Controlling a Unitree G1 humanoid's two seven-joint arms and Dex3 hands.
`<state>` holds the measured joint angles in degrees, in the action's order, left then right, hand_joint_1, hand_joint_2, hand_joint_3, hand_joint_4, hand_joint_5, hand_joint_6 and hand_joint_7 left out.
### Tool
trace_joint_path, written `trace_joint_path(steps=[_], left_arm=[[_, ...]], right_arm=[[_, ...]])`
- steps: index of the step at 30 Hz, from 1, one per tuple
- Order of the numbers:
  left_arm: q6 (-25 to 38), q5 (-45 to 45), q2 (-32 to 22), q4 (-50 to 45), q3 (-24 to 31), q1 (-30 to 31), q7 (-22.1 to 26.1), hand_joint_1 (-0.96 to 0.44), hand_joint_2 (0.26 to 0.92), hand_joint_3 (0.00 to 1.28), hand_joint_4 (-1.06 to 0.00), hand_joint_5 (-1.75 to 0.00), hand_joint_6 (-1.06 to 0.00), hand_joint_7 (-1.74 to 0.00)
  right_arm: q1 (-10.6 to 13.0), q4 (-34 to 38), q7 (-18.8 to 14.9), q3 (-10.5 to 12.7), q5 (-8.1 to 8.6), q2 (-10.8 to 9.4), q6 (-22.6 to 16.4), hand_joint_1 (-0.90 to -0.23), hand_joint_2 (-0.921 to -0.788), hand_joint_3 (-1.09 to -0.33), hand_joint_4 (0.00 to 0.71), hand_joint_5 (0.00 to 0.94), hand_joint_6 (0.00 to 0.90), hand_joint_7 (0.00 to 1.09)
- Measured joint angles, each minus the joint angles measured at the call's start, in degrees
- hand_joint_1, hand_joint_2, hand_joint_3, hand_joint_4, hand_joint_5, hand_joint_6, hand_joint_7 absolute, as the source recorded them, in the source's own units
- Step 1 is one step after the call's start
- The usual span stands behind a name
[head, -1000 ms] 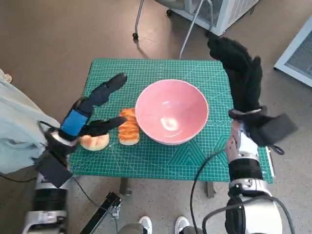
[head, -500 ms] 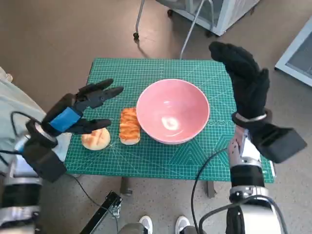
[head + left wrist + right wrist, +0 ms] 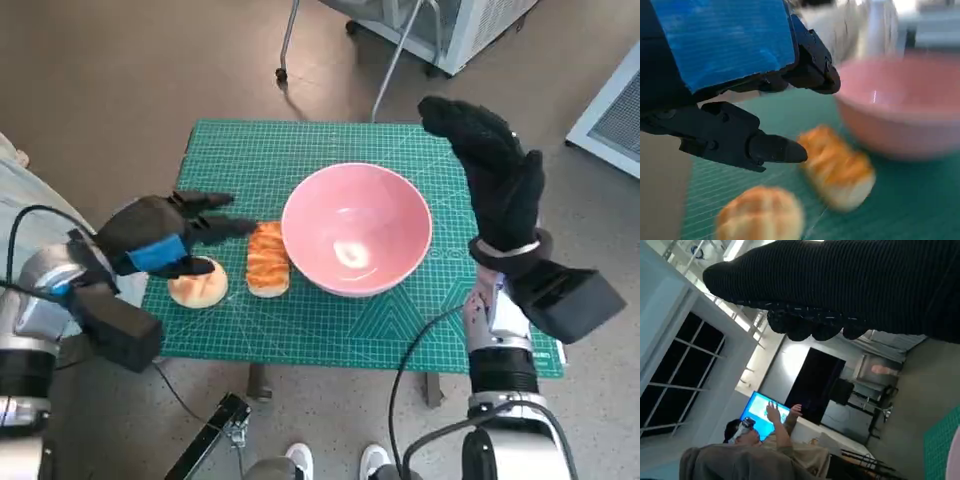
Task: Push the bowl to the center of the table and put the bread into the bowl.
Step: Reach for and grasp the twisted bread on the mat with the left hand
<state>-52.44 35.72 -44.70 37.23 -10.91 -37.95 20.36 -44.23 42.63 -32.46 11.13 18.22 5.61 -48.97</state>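
On the green cutting mat (image 3: 330,325) that covers the bench, you have the pink bowl (image 3: 357,228) sitting upright near the middle, a little toward the robot's right. Nothing is in the bowl.

Just beside the bowl, on the robot's left of it, lies the long loaf of bread (image 3: 266,259), golden with a ridged top; from the head view you cannot tell whether it touches the bowl's wall or stops just short of it. The left wrist view shows the loaf (image 3: 837,167) lying flat on the mat in front of the bowl (image 3: 905,115). A round bun (image 3: 197,285) sits on the mat further to the robot's left, near the mat's edge and just beside the loaf.

Your left hand (image 3: 165,237) hangs above the bun, its fingers (image 3: 215,228) stretched out toward the loaf and the bowl. The fingers are spread apart and hold nothing; in the left wrist view the fingertips (image 3: 775,149) are above the mat, clear of both pieces of bread.

Your right hand (image 3: 495,175) is raised beyond the bowl's far right side, well above the mat, the glove flat with fingers extended and nothing in it. The right wrist view shows the glove (image 3: 850,285) as a dark band, a corner of the mat with the bowl's edge, and past them a room with a person (image 3: 755,455) whose hand is lifted before a bright screen (image 3: 762,412).

Near the bench's far edge, thin metal chair legs (image 3: 390,60) stand on the brown floor (image 3: 120,70).
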Motion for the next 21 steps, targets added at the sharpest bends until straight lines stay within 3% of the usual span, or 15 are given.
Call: trace_joint_path(steps=[11, 21], left_arm=[[-2.6, 11.1, 1.3, 7.4, -10.0, -7.8, -6.7, -0.15, 0.908, 0.03, -0.53, -0.03, -0.58, -0.14], [-3.0, 13.8, 3.1, 12.3, -15.1, -11.5, -11.5, -0.11, 0.894, 0.01, -0.51, -0.01, -0.54, -0.14]], right_arm=[[0.3, -0.6, 0.7, 0.0, -0.25, 0.2, 0.3, -0.635, -0.921, -0.749, 0.26, 0.001, -0.001, 0.87], [0.6, -0.9, 0.7, 0.1, -0.14, 0.7, 0.7, -0.637, -0.921, -0.746, 0.26, 0.001, -0.001, 0.87]])
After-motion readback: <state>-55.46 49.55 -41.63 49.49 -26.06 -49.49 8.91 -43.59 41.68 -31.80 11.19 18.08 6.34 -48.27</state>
